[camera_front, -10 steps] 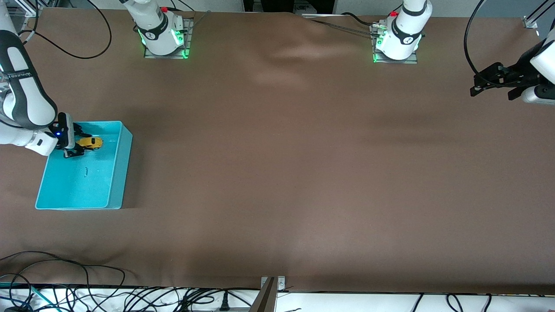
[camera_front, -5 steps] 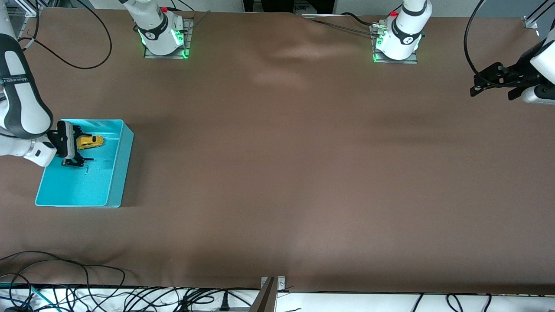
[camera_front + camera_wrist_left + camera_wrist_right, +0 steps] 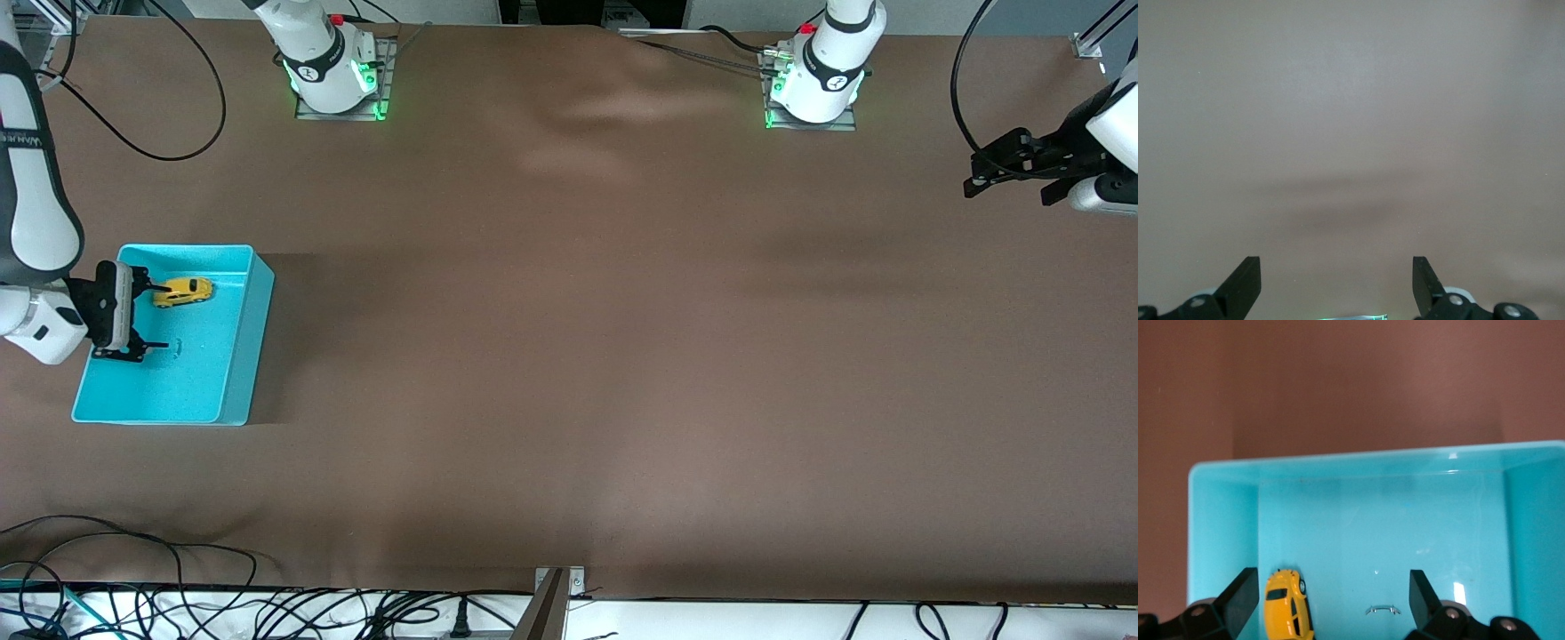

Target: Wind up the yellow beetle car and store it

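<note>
The yellow beetle car (image 3: pixel 182 292) lies on the floor of the turquoise bin (image 3: pixel 204 373), in the part of the bin farther from the front camera. My right gripper (image 3: pixel 149 316) hovers open over the bin and holds nothing. In the right wrist view the yellow beetle car (image 3: pixel 1288 608) shows close to one finger (image 3: pixel 1239 595), while the space between the fingers of the right gripper (image 3: pixel 1331 600) stays free. My left gripper (image 3: pixel 1009 182) waits open above the table at the left arm's end. The left wrist view shows the left gripper (image 3: pixel 1335 283) over bare brown cloth.
The turquoise bin (image 3: pixel 1371 457) stands at the right arm's end of the brown table (image 3: pixel 587 356). A small silver piece (image 3: pixel 1381 610) lies on the bin floor. Cables (image 3: pixel 178 604) run along the table edge nearest the front camera.
My right gripper has opened and let go of the car, then drawn back from it toward the right arm's end. The car stays in the bin. The left arm has not moved.
</note>
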Robot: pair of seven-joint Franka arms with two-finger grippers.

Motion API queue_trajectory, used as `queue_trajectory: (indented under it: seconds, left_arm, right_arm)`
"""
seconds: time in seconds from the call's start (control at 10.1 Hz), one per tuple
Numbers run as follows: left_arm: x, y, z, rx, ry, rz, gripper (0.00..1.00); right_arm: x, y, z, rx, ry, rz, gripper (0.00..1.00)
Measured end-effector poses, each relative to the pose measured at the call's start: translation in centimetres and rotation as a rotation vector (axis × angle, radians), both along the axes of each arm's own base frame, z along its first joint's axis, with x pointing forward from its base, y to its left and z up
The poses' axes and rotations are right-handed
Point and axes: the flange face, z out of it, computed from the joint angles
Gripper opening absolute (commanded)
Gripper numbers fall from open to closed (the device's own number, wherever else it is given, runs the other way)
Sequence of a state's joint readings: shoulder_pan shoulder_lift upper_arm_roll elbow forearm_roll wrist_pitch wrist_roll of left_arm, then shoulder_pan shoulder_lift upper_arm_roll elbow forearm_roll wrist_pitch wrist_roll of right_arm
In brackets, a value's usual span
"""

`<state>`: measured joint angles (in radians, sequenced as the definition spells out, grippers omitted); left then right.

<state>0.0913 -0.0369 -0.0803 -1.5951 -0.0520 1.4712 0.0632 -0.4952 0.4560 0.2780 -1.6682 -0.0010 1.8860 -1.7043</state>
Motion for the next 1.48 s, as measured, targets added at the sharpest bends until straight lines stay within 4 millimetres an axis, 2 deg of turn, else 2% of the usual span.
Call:
queue_trajectory:
  seconds: [0.39,0.49,0.79,0.89,1.08,1.28,1.48]
  left_arm:
    - [0.0,0.0,0.0,0.0,0.0,0.0,1.0]
    - [0.0,0.0,0.0,0.0,0.0,0.0,1.0]
    - [0.0,0.0,0.0,0.0,0.0,0.0,1.0]
    - [0.0,0.0,0.0,0.0,0.0,0.0,1.0]
    - [0.0,0.0,0.0,0.0,0.0,-0.001,1.0]
    - [0.0,0.0,0.0,0.0,0.0,-0.001,1.0]
    - [0.0,0.0,0.0,0.0,-0.001,-0.001,1.0]
  right_arm:
    - [0.3,5.8,8.2,-0.095,-0.038,-0.33,1.0]
    - [0.3,7.0,9.4,-0.073,-0.038,-0.427,1.0]
    - [0.0,7.8,11.7,-0.062,-0.016,-0.699,1.0]
    - [-0.2,9.0,12.9,-0.079,-0.008,-0.814,1.0]
    - [-1.2,14.2,16.7,-0.115,0.017,-1.08,1.0]
    - [-2.8,19.1,20.3,-0.137,0.002,-1.251,1.0]
    - [-5.0,21.7,23.5,-0.157,0.0,-1.356,1.0]
